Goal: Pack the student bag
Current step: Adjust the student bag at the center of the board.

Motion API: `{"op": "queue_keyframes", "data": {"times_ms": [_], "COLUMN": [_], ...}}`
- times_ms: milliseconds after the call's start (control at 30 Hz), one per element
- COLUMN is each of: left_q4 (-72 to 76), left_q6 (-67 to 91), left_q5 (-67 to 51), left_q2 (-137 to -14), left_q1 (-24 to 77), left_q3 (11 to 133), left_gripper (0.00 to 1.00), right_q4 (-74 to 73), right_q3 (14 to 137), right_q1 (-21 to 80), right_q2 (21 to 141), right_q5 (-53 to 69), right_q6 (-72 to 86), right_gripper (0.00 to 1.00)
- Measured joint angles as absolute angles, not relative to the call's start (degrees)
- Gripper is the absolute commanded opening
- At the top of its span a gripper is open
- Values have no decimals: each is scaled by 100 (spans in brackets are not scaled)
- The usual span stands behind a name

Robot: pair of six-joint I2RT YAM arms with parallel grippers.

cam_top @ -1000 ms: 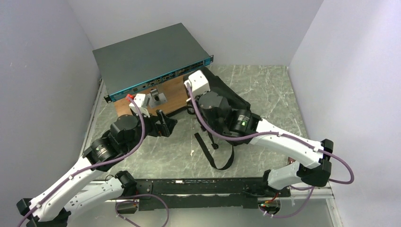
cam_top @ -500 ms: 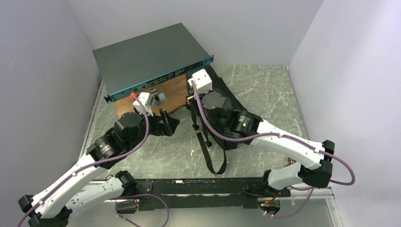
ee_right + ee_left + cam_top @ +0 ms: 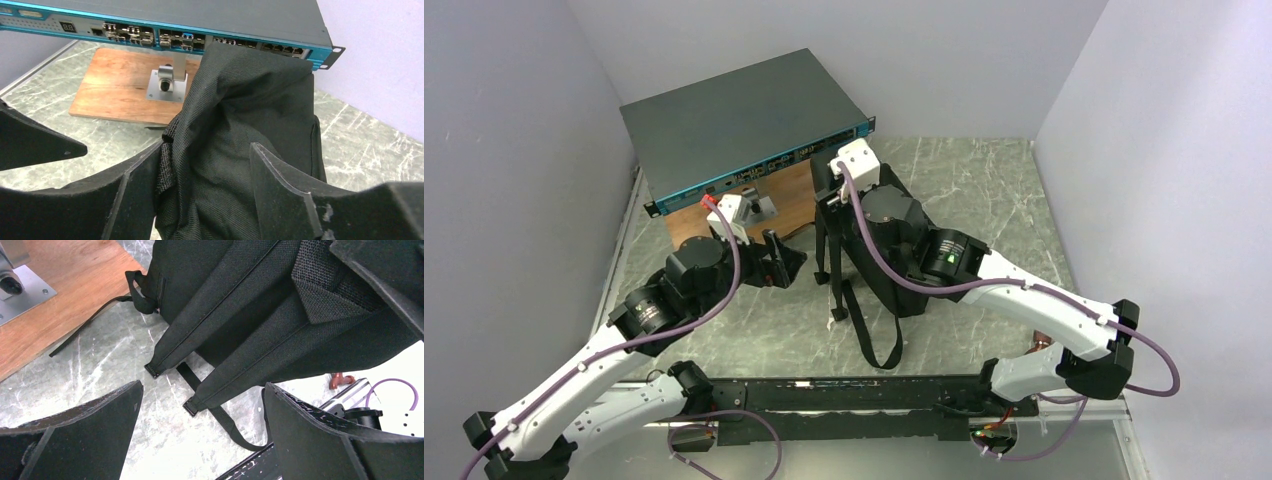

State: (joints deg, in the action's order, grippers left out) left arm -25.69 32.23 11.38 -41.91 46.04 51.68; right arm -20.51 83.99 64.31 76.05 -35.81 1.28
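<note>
The student bag (image 3: 876, 278), a black fabric backpack, stands upright in the middle of the table, and its shoulder straps (image 3: 828, 262) hang down to the marble. In the left wrist view the bag (image 3: 200, 270) and both straps (image 3: 250, 360) fill the upper right. My right gripper (image 3: 207, 146) sits over the bag's top; its jaws are apart, with bunched fabric (image 3: 235, 115) between them and a mesh edge against the left finger (image 3: 135, 190). My left gripper (image 3: 202, 386) is open just left of the bag, high over bare marble and holding nothing.
A flat grey network switch (image 3: 744, 115) is held up above a wooden board (image 3: 796, 192) at the back left, close behind the bag. A metal bracket (image 3: 167, 85) is fixed to that board. White walls close in both sides. A black rail (image 3: 844, 395) runs along the near edge.
The bag has gone from slumped to upright, with its straps now hanging straight. My right gripper stayed about where it was, and its jaws have parted. The left arm moved slightly, then held still.
</note>
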Motion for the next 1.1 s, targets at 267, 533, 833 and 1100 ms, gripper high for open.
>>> {"op": "queue_keyframes", "data": {"times_ms": [267,533,833,1100], "left_q4": [-2521,-2163,-1831,-1693], "left_q6": [3216,3146,3089,3092], "left_q5": [1129,827,421,217], "left_q2": [-4189,-4755,-5343,-5583], "left_q1": [4593,4565,4488,4407], "left_q3": [5192,5572,5741,5830], "left_gripper": [98,97,97,95], "right_q4": [-2272,-2585,-2864,-2858], "right_q3": [8672,8858,8604,7994], "right_q1": [6431,6359,5153,4917], "right_q2": [7594,7529,6536,6289], "right_q5": [-3304,-3118,-2156,-1157], "right_q6": [154,224,539,663], "right_gripper": [87,94,85,80]}}
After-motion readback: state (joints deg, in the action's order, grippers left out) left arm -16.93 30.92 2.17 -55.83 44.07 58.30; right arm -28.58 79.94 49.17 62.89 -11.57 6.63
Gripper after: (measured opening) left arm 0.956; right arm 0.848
